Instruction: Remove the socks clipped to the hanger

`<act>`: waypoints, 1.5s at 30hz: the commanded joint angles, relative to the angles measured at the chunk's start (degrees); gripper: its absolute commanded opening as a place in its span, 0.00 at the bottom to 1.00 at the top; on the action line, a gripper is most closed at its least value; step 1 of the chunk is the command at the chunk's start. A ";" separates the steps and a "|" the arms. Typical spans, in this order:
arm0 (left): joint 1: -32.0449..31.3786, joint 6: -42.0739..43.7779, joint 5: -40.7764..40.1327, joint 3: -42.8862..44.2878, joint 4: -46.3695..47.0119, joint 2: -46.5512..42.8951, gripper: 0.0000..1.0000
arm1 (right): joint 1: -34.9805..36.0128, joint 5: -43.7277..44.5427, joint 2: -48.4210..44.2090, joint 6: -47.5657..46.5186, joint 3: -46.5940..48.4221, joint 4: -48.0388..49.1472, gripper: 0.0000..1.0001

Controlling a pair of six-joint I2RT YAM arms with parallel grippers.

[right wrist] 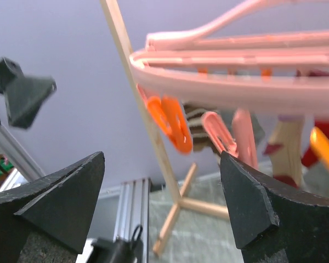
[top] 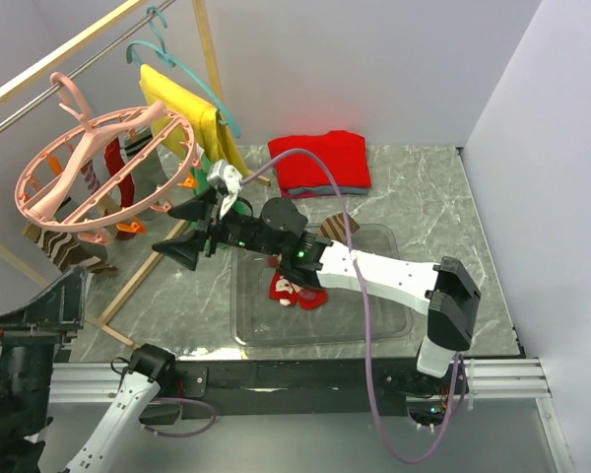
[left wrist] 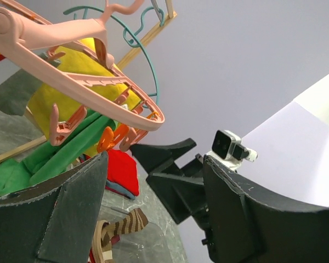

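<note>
Two claws are pointing at the hanger point(top: 103, 172), and both are standing wide apart with nothing in them. The right claw point(top: 175, 231) is hovering just beside the edge of the pink ring, so it is the nearer one. The left claw point(left wrist: 153, 164) is sitting a little higher up and farther off, looking up at the ring from below.

The socks point(top: 67, 246) are hanging under the ring, ahead of the right claw and a little above it. Each sock is dangling long-way down from a small clip, with its top pinched and its toe loose.

In the right wrist view the ring is running across above the open claw. An orange clip point(right wrist: 172, 123) and a pink clip point(right wrist: 219, 131) are hanging ahead of the claw, just under the ring. Behind them a brown striped sock point(right wrist: 197, 115), a tan one point(right wrist: 288, 145) and a red one point(right wrist: 326, 131) are showing, all a bit blurry.

I think the right claw is needing to go forward and up, close on one sock just under its clip, and tug straight down along the sock.

Below the right arm, a clear tray point(top: 394, 232) is sitting on the tabletop point(top: 433, 197). It is holding a red sock with a white figure point(top: 288, 289) and a striped sock point(top: 333, 229), so the job is looking partly done.
</note>
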 commanded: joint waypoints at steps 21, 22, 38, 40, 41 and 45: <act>0.32 0.70 -1.90 3.95 -5.77 -2.29 0.76 | 0.14 -3.38 16.59 8.23 22.16 3.79 0.77; 0.32 0.70 -1.99 3.95 -5.86 -2.29 0.76 | 0.05 -3.20 16.77 8.49 22.33 4.14 0.74; 0.32 -0.35 -1.99 4.92 -8.23 -2.82 0.75 | 3.65 8.92 14.30 9.20 11.88 17.06 0.67; 0.32 -0.53 -1.90 5.36 -8.59 -2.73 0.75 | 4.09 10.68 14.31 8.85 11.00 18.63 0.66; 0.32 -0.61 -1.81 5.62 -8.76 -2.65 0.75 | 4.35 10.95 14.57 8.58 11.00 18.82 0.66; 0.32 -0.62 -1.63 6.94 -10.08 -2.38 0.75 | 4.79 11.30 15.10 8.23 11.70 19.17 0.64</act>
